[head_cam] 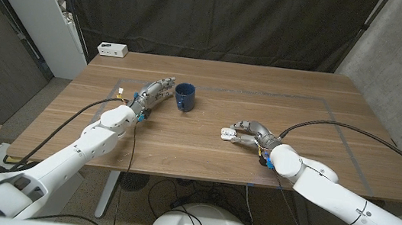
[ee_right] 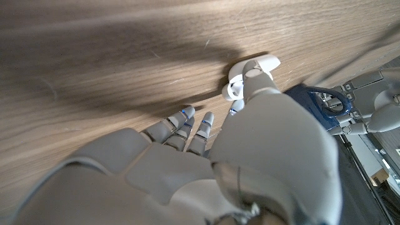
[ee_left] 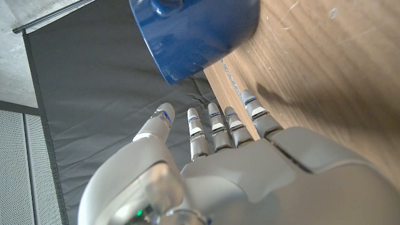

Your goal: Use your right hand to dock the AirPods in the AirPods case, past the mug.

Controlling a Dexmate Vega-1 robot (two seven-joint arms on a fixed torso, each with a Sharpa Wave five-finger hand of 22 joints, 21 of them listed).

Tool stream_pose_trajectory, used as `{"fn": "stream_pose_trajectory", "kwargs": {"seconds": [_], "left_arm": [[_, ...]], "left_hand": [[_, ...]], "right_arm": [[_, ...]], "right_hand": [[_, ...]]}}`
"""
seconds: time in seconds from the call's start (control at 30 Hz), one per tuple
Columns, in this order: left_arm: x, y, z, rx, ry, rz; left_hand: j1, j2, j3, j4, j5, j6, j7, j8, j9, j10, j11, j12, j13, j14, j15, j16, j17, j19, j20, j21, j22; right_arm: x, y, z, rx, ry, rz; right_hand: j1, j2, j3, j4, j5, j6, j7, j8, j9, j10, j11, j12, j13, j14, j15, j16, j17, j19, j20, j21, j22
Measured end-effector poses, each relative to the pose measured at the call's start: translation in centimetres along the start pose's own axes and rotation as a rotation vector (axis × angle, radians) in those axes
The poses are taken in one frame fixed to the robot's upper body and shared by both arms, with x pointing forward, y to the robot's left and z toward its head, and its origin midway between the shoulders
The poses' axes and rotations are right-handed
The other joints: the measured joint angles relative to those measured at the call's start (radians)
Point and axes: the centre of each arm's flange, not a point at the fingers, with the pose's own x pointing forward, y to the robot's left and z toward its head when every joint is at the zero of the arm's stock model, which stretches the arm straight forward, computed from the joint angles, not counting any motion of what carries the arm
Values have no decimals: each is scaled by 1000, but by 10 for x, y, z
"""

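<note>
A white AirPods case (head_cam: 226,134) lies on the wooden table (head_cam: 324,112) right of the middle, its lid (ee_right: 269,61) raised. Rounded white pieces (ee_right: 234,89) sit at its mouth, apparently the AirPods. My right hand (head_cam: 251,129) is directly beside the case. Its thumb (ee_right: 255,80) touches the white pieces and its other fingers (ee_right: 185,119) stretch out along the wood. The thumb hides whether anything is pinched. The blue mug (head_cam: 184,97) stands left of the case, toward the far side. My left hand (head_cam: 156,92) sits just left of the mug, fingers (ee_left: 215,128) straight and holding nothing.
A small white box (head_cam: 113,49) sits at the table's far left corner. Black cables (head_cam: 352,131) run over the table from both wrists. A dark curtain (head_cam: 220,15) hangs behind the table and a white shelf (head_cam: 42,1) stands at the far left.
</note>
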Motion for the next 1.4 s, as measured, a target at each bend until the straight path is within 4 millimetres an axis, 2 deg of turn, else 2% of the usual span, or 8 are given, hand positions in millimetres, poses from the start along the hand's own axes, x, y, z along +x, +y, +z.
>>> {"fn": "stream_pose_trajectory", "kwargs": {"seconds": [0.2, 0.4, 0.6, 0.83, 1.07, 1.17, 1.27, 1.4], "left_arm": [[-3, 1, 0, 1, 1, 3], [-3, 2, -1, -2, 2, 2], [-2, 6, -2, -3, 0, 1], [-2, 10, -2, -5, -4, 5], [-3, 13, -1, -7, -15, 7], [-4, 14, 1, -6, -25, 8], [-4, 15, 2, -6, -37, 7], [-5, 15, 4, -5, -50, 7]], "left_hand": [[0, 0, 0, 0, 0, 0, 0, 0, 0, 0, 0, 0, 0, 0, 0, 0, 0, 0, 0, 0, 0], [0, 0, 0, 0, 0, 0, 0, 0, 0, 0, 0, 0, 0, 0, 0, 0, 0, 0, 0, 0, 0], [0, 0, 0, 0, 0, 0, 0, 0, 0, 0, 0, 0, 0, 0, 0, 0, 0, 0, 0, 0, 0], [0, 0, 0, 0, 0, 0, 0, 0, 0, 0, 0, 0, 0, 0, 0, 0, 0, 0, 0, 0, 0], [0, 0, 0, 0, 0, 1, -1, 0, 0, 0, 0, 1, -2, 0, 0, 0, 0, 0, 0, 0, 0], [0, 0, 0, 0, 0, 5, -5, 0, 0, 0, 0, 4, -2, 0, 0, 0, 0, 0, 0, 0, 0], [0, 0, 0, 0, 0, 5, -5, 0, 0, 0, 0, 4, -2, 4, -4, 0, 0, 5, 5, 0, 0], [0, 0, 0, 0, 0, 5, -5, 0, 0, 2, -2, 4, -1, 4, -4, 0, 0, 6, 5, 0, 0]], "right_arm": [[1, 1, 0, 6, -14, -14], [2, 2, 1, 10, -20, -20], [3, 1, 4, 24, -35, -32], [1, -5, 9, 52, -72, -71], [-2, -13, 14, 103, -111, -105], [-3, -20, 16, 144, -126, -118], [-4, -25, 19, 177, -140, -125], [-6, -36, 22, 209, -159, -144]], "right_hand": [[-45, 53, -9, 34, -23, 48, 1, 4, 2, 18, -7, 0, 0, 0, 0, 13, 12, 5, -5, 3, 0], [-69, 77, -14, 54, -34, 68, 0, 3, 0, 29, -7, 0, 0, 8, -2, 24, 21, 7, -6, 3, -1], [-82, 90, -13, 55, -42, 77, 6, -5, 4, 40, -3, 0, 0, 36, 16, 33, 24, 29, 5, 3, -1], [-84, 78, -21, 47, -47, 52, 1, -24, 2, 48, 13, 0, 0, 60, 25, 43, 26, 40, 15, 2, -1], [-84, 49, -36, 26, -51, -30, 16, -60, 4, 39, 36, 0, 0, 91, 46, 43, 22, 58, 22, 2, -1], [-85, 37, -44, 12, -51, -75, 12, -71, 5, 38, 45, -4, -3, 104, 44, 46, 14, 87, 7, 10, -1], [-82, 28, -48, 0, -51, -173, 7, -83, 5, 40, 62, -8, -6, 115, 45, 54, 6, 126, -11, 19, 2], [-93, 16, -50, -1, -51, -258, 7, -83, 3, 41, 87, -16, -8, 122, 41, 53, -6, 156, -31, 26, 1]]}}
